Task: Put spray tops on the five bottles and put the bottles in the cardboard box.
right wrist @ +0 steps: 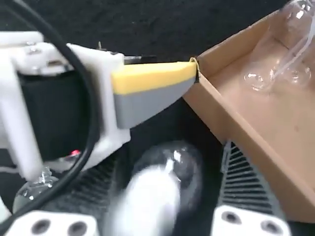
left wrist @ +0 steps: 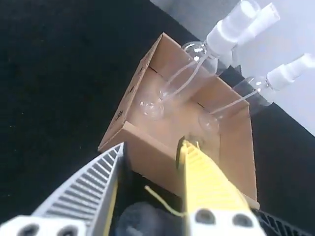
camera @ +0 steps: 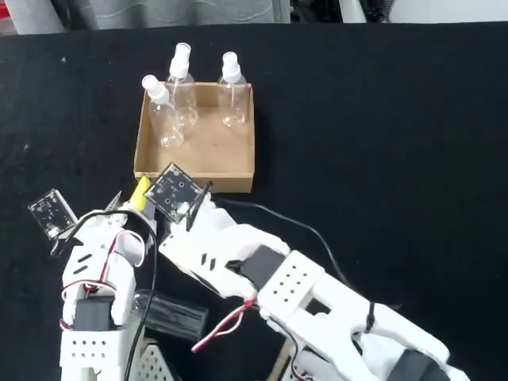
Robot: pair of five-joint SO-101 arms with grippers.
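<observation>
A black table [camera: 397, 119] carries the cardboard box [camera: 210, 149].

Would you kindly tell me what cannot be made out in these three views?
High view: the spot in front of the cardboard box, hidden beneath the right arm.
Right wrist view: the white object at the right gripper, too blurred to identify.
Left wrist view: the dark shape at the left gripper, blurred and cut by the edge.

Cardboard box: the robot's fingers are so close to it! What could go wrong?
The left fingers sit right at the near wall of the cardboard box; a nudge might shove it and topple the three bottles standing inside. Both arms crowd together there, so they might bump each other.
</observation>
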